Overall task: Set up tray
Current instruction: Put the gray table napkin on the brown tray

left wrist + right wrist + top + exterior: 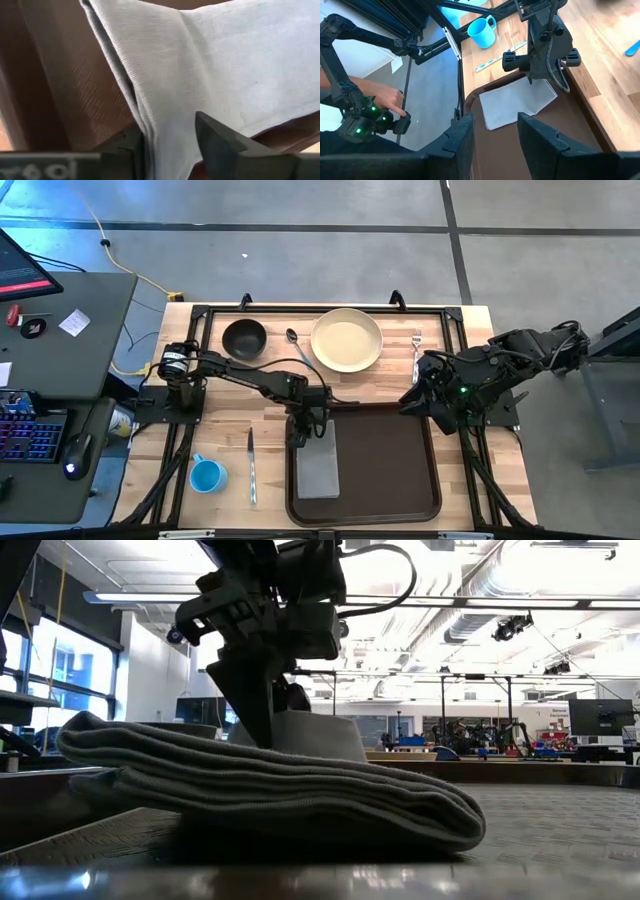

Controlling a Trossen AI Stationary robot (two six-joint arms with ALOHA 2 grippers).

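Tray (390,470), dark brown with a low rim, carries the folded grey napkin (318,463), whose raised edge sits between the left gripper's (300,435) parted fingers and could snag and drag askew as it lifts.

Even bright overhead light in the high view, table (330,385) well exposed, only soft short shadows under the arms. A blue glow spills on the floor at the top left corner. Low view is backlit: ceiling strip lights (560,602) and windows (70,670) blow out white, the arm above shows as a near silhouette, the napkin (270,785) is grey and dim, and the foreground edge is blurred with faint glare. Left wrist view is soft, close-up, napkin weave slightly out of focus, tray (65,80) reddish and dim. Right wrist view is sharp mid-frame, its own fingers (540,142) dark and blurred.
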